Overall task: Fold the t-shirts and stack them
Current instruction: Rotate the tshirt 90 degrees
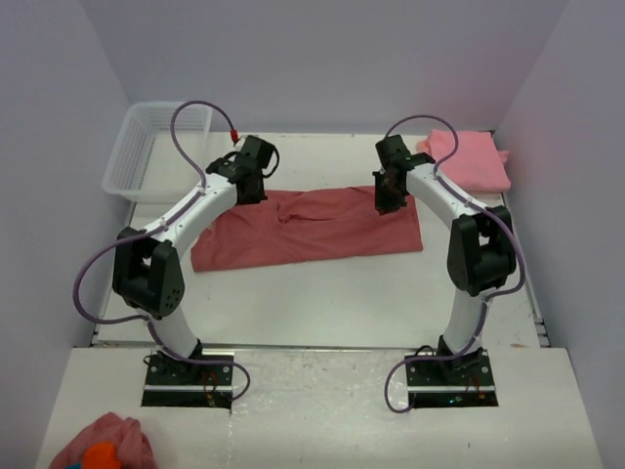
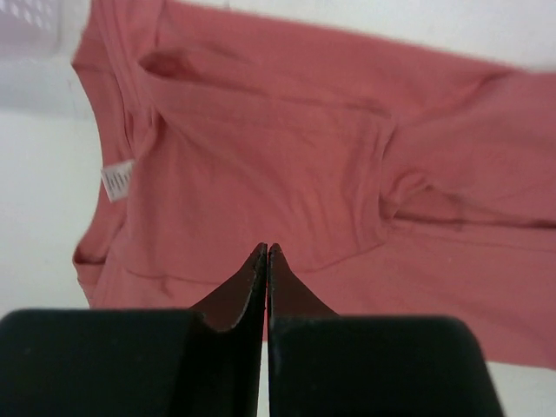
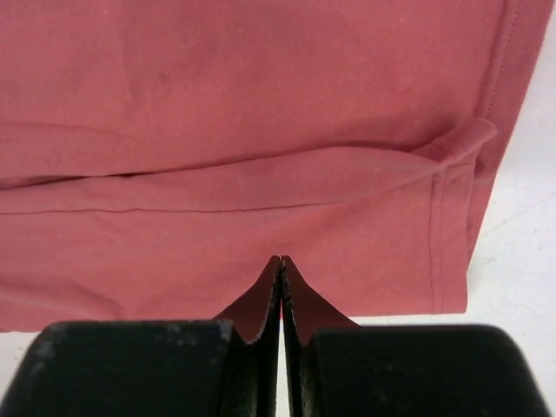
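Observation:
A dusty rose-red t-shirt point(image 1: 308, 227) lies folded into a long band across the middle of the table. A lighter salmon-pink t-shirt point(image 1: 469, 158) sits folded at the back right. My left gripper point(image 1: 249, 183) hangs over the band's left end, near its far edge. In the left wrist view its jaws point(image 2: 267, 248) are shut with nothing between them, above the shirt point(image 2: 304, 165) and its white label point(image 2: 117, 180). My right gripper point(image 1: 391, 192) is over the band's right part. It is also shut and empty point(image 3: 281, 259), above the shirt's hem end point(image 3: 261, 130).
A clear plastic basket point(image 1: 146, 147) stands at the back left, close to the left arm. A small pink cloth lump with an orange patch point(image 1: 103, 445) lies at the near left, in front of the arm bases. White walls close in on both sides.

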{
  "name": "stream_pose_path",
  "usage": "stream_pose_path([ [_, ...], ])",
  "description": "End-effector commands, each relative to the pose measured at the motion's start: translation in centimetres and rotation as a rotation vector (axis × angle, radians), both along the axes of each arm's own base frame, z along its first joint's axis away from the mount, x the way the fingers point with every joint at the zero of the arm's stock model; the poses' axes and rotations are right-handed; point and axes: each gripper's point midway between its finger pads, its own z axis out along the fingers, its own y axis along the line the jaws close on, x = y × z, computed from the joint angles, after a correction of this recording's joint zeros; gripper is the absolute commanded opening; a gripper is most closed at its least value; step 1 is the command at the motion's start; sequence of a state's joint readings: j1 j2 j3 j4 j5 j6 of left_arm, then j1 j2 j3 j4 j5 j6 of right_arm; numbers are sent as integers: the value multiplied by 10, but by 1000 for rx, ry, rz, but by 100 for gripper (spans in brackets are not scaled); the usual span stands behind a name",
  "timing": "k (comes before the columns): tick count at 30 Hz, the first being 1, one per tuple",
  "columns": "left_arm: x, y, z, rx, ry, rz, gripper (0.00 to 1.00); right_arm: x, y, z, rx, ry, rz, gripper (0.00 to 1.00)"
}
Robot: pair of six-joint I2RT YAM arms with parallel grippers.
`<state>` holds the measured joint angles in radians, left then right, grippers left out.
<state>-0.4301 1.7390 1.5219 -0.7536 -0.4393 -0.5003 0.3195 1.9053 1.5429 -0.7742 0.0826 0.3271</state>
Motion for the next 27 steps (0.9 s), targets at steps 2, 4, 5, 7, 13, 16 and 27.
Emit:
stream_pose_path([
  [2,-30,-3,-38,-54,143,35,0,25,19,12,85,-40,-4,0],
  [4,-32,-3,-48,-44,176,37,0,29,20,2,83,-17,-19,0],
  [5,-30,-3,-57,-36,193,42,0,30,20,0,77,-11,-20,0],
  [7,-23,-1,-64,-24,204,54,0,32,21,-6,73,-3,-17,0],
  [13,5,-4,-85,-57,245,71,0,30,24,-15,83,27,-12,0],
  [16,20,-10,-93,-75,249,68,0,27,28,-22,100,52,-2,0],
  [27,45,-17,-131,-94,310,55,0,18,33,-54,111,154,-8,0],
])
